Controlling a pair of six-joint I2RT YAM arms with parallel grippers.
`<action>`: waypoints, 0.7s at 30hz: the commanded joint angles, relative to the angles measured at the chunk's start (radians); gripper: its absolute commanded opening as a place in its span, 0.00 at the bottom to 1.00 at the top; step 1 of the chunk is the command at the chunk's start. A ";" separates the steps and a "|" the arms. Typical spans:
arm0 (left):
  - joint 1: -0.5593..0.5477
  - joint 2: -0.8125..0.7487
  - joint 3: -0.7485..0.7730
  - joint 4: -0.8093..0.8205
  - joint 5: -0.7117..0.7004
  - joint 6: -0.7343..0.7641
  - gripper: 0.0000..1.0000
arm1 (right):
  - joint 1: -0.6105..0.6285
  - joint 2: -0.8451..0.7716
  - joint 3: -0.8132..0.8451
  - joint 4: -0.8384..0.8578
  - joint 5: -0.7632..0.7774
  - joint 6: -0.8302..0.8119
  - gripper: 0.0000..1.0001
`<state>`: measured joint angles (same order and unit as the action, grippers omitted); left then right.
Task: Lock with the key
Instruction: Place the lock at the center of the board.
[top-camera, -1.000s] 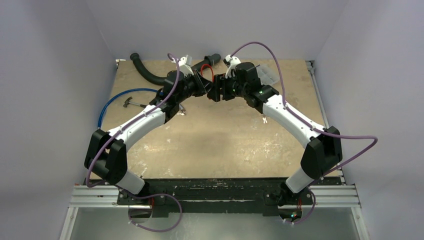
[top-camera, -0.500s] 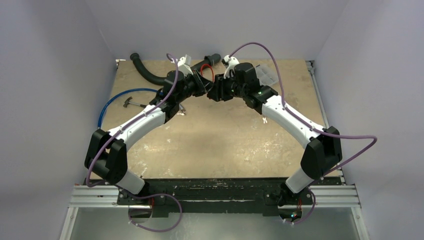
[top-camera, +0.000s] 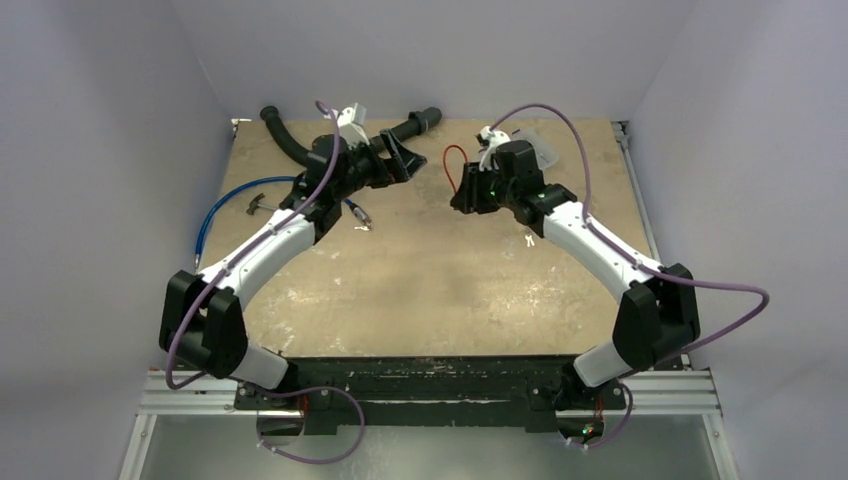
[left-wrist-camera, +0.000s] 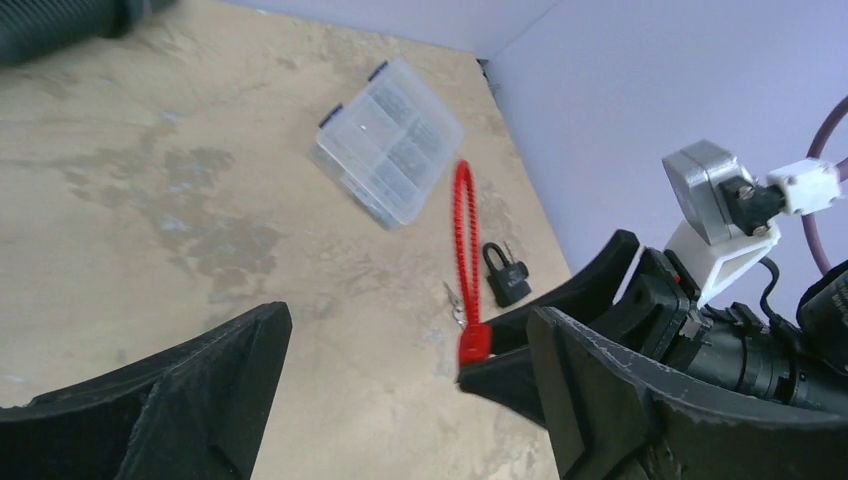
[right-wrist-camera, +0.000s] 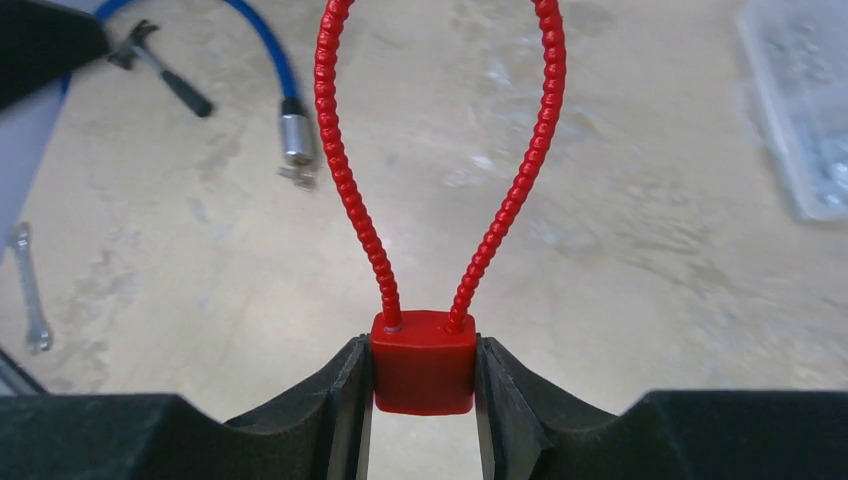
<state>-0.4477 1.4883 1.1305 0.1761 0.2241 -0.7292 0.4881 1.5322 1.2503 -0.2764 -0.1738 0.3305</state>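
Note:
My right gripper (right-wrist-camera: 422, 345) is shut on the small red lock body (right-wrist-camera: 422, 365) of the thin red cable lock, and both cable ends enter the body. Its loop (top-camera: 453, 165) rises away from the fingers. The body's underside is hidden, so I cannot tell whether a key sits in it. My left gripper (left-wrist-camera: 408, 315) stands wide open and empty, a short way left of the lock (left-wrist-camera: 473, 342), and sits at the back of the table (top-camera: 400, 158). A tiny silvery key (left-wrist-camera: 455, 300) lies on the table beyond the cable.
A black padlock (left-wrist-camera: 505, 275) and a clear plastic box (left-wrist-camera: 390, 140) lie at the back right. A black hose (top-camera: 290, 145), a blue cable (top-camera: 225, 205) and a small hammer (top-camera: 258, 205) are at the back left. A spanner (right-wrist-camera: 30, 290) lies on the board.
The two grippers were together at the lock and have drawn apart. My left gripper opened and pulled back left. My right gripper carried the red lock to the right.

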 joint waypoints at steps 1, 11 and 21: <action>0.053 -0.089 -0.014 -0.056 0.011 0.136 0.97 | -0.059 -0.082 -0.075 0.003 0.048 -0.080 0.13; 0.072 -0.144 -0.037 -0.173 0.008 0.284 1.00 | -0.107 -0.002 -0.191 -0.028 0.143 -0.261 0.15; 0.072 -0.125 -0.012 -0.259 0.030 0.325 1.00 | -0.106 0.165 -0.126 -0.060 0.221 -0.364 0.17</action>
<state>-0.3798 1.3792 1.0977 -0.0547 0.2379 -0.4480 0.3794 1.6825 1.0626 -0.3454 -0.0097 0.0219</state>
